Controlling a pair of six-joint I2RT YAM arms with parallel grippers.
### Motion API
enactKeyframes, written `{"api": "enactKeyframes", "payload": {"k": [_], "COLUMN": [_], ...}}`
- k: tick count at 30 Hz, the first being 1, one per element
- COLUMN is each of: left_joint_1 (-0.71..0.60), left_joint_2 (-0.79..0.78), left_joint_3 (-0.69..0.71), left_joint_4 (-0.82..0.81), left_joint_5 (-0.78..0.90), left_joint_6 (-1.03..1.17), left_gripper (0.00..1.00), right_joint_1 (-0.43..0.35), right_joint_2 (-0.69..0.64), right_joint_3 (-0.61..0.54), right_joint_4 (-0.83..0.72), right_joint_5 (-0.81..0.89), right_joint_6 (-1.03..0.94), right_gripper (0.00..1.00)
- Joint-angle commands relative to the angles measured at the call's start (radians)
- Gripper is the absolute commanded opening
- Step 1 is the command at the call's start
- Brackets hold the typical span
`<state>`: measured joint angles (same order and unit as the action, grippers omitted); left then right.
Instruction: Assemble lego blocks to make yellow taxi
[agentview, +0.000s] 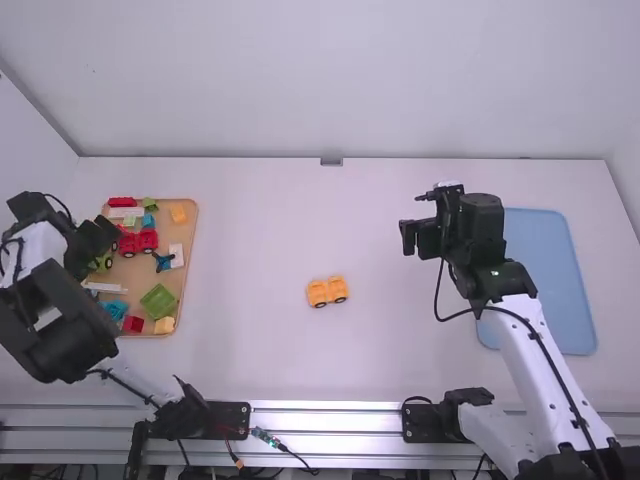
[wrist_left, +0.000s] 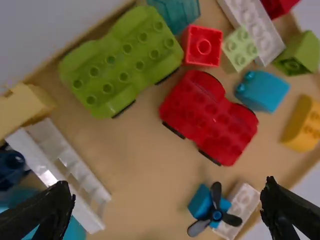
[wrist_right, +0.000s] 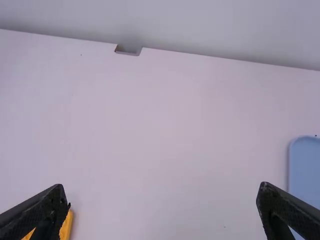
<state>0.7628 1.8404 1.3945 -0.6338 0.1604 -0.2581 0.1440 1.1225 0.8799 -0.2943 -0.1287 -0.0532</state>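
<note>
One open, empty left tool is hanging over the tan tray at the left of the frame. The yellow curved block, lying by the tray's upper right corner, is probably calling for a square grip on opposite faces, clear of the blue block. Just below centre, the yellow car base is sitting on the worktop, wanting level alignment and firm pressing. Farther right, the right tool, spread and empty, could be steadying the base.

Three wheeled bases, one propeller, one blue tray and one tan tray.
</note>
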Motion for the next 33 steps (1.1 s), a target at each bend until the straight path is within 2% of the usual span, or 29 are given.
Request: {"api": "enactKeyframes", "payload": {"k": [1,5,9,14,16,20,24,28,33], "left_joint_1": [-0.002,-0.003,0.004,0.017,0.016,0.016,0.032,0.05,0.083], "left_joint_2": [0.056,0.106,0.108,0.108,0.108,0.108,0.108,0.108,0.108], "left_joint_3": [0.115,0.214,0.212,0.186,0.175,0.124,0.091,0.089,0.089], "left_joint_4": [-0.079,-0.2,-0.203,-0.191,-0.164,-0.039,0.017,0.024,0.003], "left_joint_5": [-0.079,-0.236,-0.423,-0.573,-0.555,-0.385,-0.275,-0.196,-0.196], "left_joint_6": [0.056,0.119,0.134,0.087,0.105,0.255,0.301,0.456,0.591], "left_gripper": [0.99,0.99,0.99,0.99,0.99,0.99,0.99,0.99,0.99], "right_joint_1": [0.001,0.001,0.001,0.001,0.001,0.001,0.001,0.001,0.024], "right_joint_2": [-0.011,-0.011,-0.011,-0.011,-0.011,-0.018,-0.028,-0.028,-0.034], "right_joint_3": [0.037,0.037,0.037,0.037,0.037,0.037,0.037,0.037,0.037], "right_joint_4": [0.002,0.009,0.012,0.025,0.027,0.027,0.034,0.083,0.123], "right_joint_5": [-0.006,-0.006,-0.006,-0.006,-0.005,-0.005,-0.006,-0.006,-0.006], "right_joint_6": [0.0,0.0,0.001,0.0,0.0,-0.035,-0.055,-0.113,-0.109], "right_gripper": [0.99,0.99,0.99,0.99,0.99,0.99,0.99,0.99,0.99]}}
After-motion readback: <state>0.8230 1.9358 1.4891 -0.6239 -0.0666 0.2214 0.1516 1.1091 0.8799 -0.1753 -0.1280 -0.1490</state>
